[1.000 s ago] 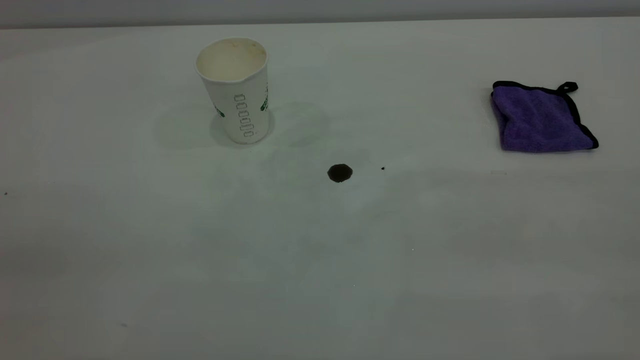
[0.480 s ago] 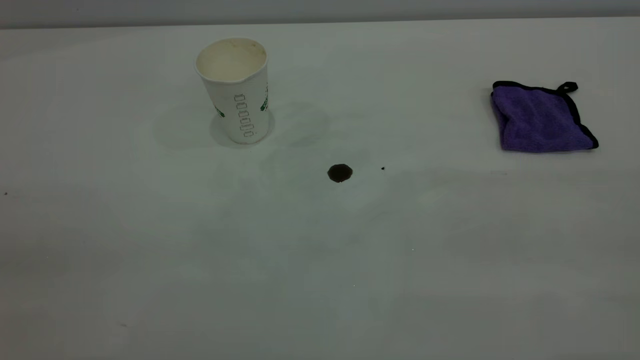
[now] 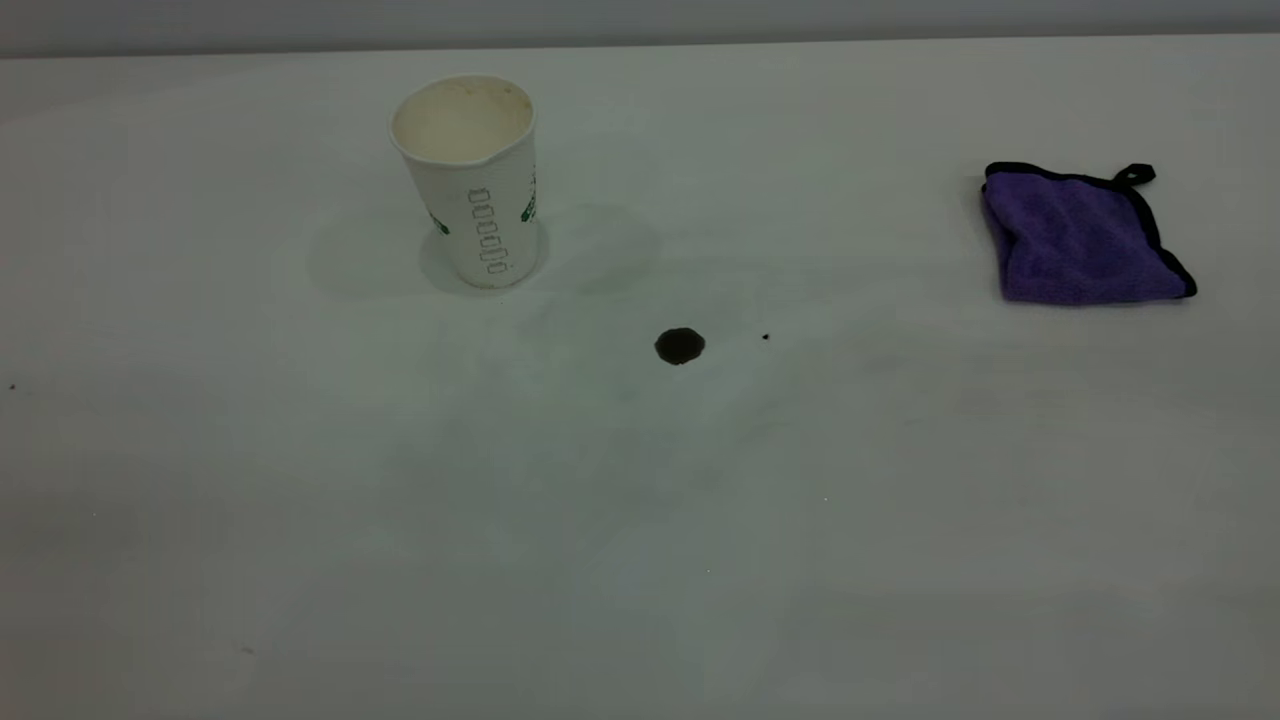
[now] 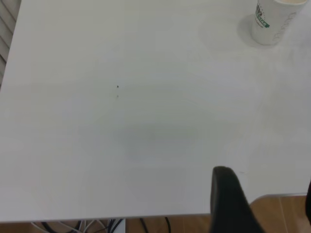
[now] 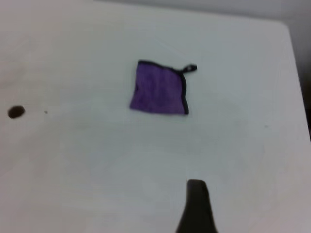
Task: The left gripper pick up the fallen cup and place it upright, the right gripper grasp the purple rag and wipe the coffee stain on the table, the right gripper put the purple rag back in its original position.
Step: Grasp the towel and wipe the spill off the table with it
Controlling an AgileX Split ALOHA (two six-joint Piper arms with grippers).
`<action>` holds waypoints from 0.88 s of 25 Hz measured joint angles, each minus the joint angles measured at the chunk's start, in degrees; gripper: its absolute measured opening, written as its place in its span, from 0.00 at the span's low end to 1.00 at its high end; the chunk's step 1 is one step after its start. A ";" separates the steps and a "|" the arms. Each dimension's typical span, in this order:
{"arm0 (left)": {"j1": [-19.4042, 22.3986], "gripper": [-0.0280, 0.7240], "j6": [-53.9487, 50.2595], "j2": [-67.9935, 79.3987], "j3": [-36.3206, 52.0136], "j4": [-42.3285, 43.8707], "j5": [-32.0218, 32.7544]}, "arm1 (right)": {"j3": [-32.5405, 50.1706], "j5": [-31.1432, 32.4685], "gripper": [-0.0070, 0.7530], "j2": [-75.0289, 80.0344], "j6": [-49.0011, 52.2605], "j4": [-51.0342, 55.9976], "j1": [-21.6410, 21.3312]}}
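Note:
The white paper cup with green print stands upright on the white table, back left; its base also shows in the left wrist view. The round dark coffee stain lies mid-table, right of and nearer than the cup; it also shows in the right wrist view. The folded purple rag lies flat at the back right. Neither gripper shows in the exterior view. My left gripper is open and empty over the table's edge, far from the cup. My right gripper is open and empty, well short of the rag; one finger shows.
A tiny dark speck sits just right of the stain. The table's edge, with wooden floor and cables below it, shows in the left wrist view. The table's rounded corner lies beyond the rag.

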 joint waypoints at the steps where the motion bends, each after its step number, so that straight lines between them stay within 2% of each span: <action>1: 0.00 0.63 0.00 0.00 0.00 0.00 0.00 | -0.57 -2.33 0.86 5.02 0.00 -0.37 0.00; 6: 0.00 0.63 0.00 0.00 0.00 0.00 0.00 | -2.46 -16.31 0.89 28.33 0.25 -0.37 0.00; 10: 0.00 0.63 0.00 0.00 0.00 0.00 0.00 | -5.97 -24.50 0.89 46.91 0.31 -0.37 0.00; 16: 0.00 0.63 0.00 0.00 0.00 0.00 -0.05 | -13.99 -31.19 0.89 72.72 -2.05 4.52 0.00; 22: 0.00 0.63 0.00 0.00 0.00 0.00 -0.05 | -21.15 -35.54 0.89 89.30 -6.22 7.56 0.49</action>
